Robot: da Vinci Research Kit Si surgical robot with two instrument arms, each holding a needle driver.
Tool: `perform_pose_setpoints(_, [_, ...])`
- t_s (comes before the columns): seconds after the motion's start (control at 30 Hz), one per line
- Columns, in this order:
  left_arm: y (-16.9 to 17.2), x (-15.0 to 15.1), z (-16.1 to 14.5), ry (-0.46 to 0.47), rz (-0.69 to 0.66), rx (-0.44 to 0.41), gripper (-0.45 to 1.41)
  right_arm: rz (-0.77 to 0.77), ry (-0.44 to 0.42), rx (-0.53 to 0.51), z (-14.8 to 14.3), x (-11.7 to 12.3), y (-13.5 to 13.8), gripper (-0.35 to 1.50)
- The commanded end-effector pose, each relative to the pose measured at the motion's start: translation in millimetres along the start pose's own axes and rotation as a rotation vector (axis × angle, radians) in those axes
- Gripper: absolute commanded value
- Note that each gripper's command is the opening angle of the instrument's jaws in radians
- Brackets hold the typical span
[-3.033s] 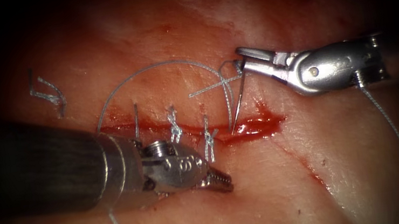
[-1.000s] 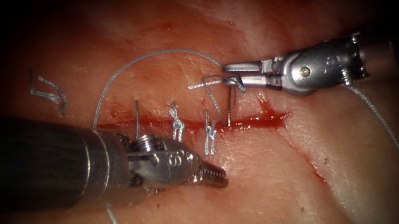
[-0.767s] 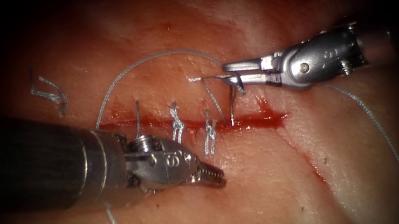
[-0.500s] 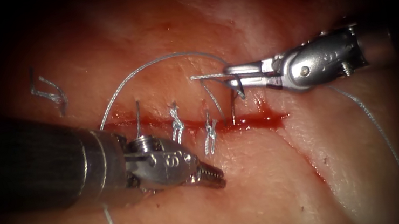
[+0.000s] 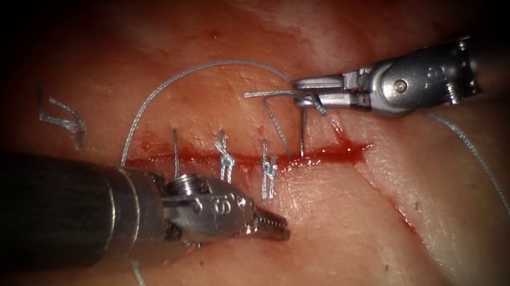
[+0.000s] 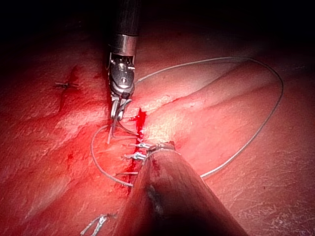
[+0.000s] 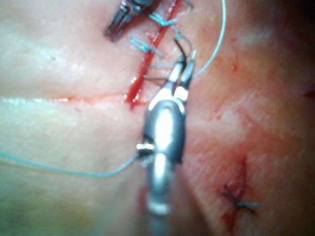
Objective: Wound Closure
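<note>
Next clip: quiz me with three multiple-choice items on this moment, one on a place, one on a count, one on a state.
1. Where is the needle?
A. in the right tool's jaws, near its blunt end
B. in the left tool's jaws
C. lying loose on the tissue

2. How many knotted stitches cross the cut?
A. none
B. two
C. five

3. What does the left tool hold?
A. thread
B. needle
C. nothing

Answers: 1 A, the needle hangs from those jaws toward the cut. 2 B, two knots sit left of the needle. 3 C, its jaws are slightly open with nothing between them.

Endoscope above and in front; wrist views close along each shaft, sharing the cut (image 5: 313, 157).
</note>
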Motion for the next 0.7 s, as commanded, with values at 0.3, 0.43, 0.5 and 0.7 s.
perform_pose_setpoints(0.3, [0.2, 0.5, 1.2, -0.001, -0.003, -0.006, -0.20, 0.068, -0.007, -0.015, 0.5, -0.7, 0.2, -0.35])
perform_pose_setpoints(0.43, [0.3, 0.5, 1.3, -0.001, -0.002, -0.005, -0.20, 0.070, -0.009, -0.021, 0.4, -0.6, 0.9, -0.35])
perform_pose_setpoints(0.5, [0.3, 0.5, 1.3, -0.001, -0.002, -0.005, -0.20, 0.077, -0.009, -0.023, 0.4, -0.6, 1.2, -0.35])
perform_pose_setpoints(0.7, [0.3, 0.9, 1.6, -0.001, -0.006, -0.005, -0.20, 0.091, -0.007, -0.028, 0.4, -0.4, 1.3, -0.35])
